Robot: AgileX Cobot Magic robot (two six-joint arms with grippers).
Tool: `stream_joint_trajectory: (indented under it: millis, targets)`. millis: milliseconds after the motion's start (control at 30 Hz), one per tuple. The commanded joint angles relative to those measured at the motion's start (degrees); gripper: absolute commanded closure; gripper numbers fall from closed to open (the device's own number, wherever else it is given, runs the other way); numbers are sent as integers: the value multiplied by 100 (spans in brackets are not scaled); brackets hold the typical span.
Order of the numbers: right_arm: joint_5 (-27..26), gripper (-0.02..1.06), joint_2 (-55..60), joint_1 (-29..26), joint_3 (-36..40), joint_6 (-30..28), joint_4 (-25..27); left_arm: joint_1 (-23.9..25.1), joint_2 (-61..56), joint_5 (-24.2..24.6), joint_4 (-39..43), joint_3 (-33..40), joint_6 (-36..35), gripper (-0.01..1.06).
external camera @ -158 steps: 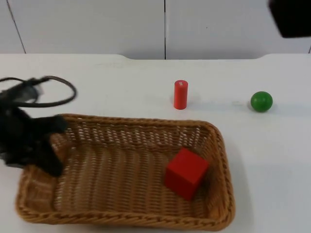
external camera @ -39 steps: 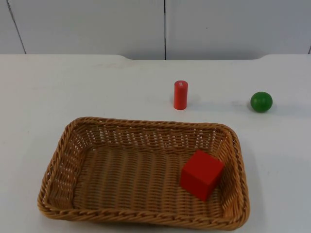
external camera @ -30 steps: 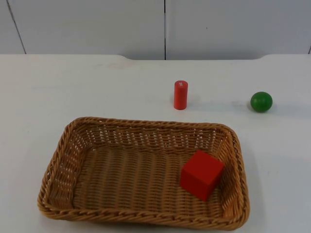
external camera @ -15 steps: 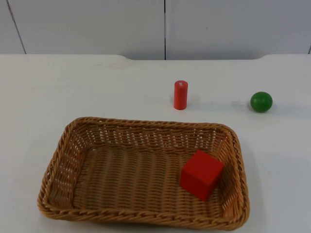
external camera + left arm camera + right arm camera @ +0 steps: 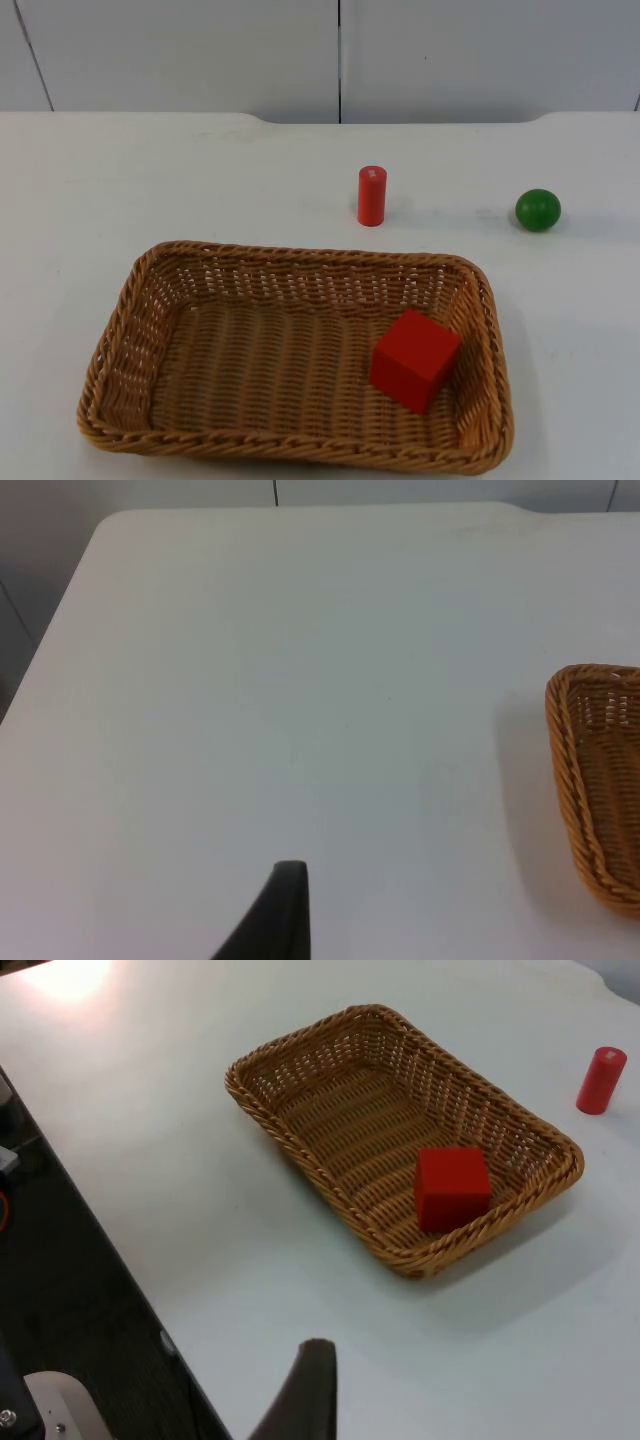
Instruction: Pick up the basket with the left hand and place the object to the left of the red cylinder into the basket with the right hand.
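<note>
The wicker basket (image 5: 300, 252) rests flat on the white table near its front edge. A red cube (image 5: 415, 358) lies inside it toward the right end. Behind the basket the red cylinder (image 5: 371, 195) stands upright. The left wrist view has the basket's end rim (image 5: 575, 770) well away from the left gripper's black fingertip (image 5: 285, 910). From the right wrist view I see the basket (image 5: 300, 1150), the cube (image 5: 452, 1187) and the cylinder (image 5: 601, 1080) far beyond the right gripper's fingertip (image 5: 310, 1390). Both grippers are open, hold nothing and wait back from the basket.
A green ball (image 5: 538, 209) lies on the table to the right of the cylinder. The grey partition wall (image 5: 340, 55) closes the far side. The right wrist view has the table's edge (image 5: 130, 1290) with dark floor past it.
Five seconds ago the left gripper was on the basket's left rim; it has let go and pulled away, and the basket lies further right. Nothing has moved in the last second.
</note>
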Motion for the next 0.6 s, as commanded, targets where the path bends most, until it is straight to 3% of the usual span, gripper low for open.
stream_joint_trajectory:
  millis: [0,133,567]
  targets:
    - [-28,20,-21,-7,41,-48,20,6,-23,-15,25,33,-14,0]
    - [-28,-1,-21,-7,41,-58,31,6,-23,-15,25,33,-14,0]
    - [-31,-1,-21,-7,41,-45,31,6,-23,-15,25,33,-14,0]
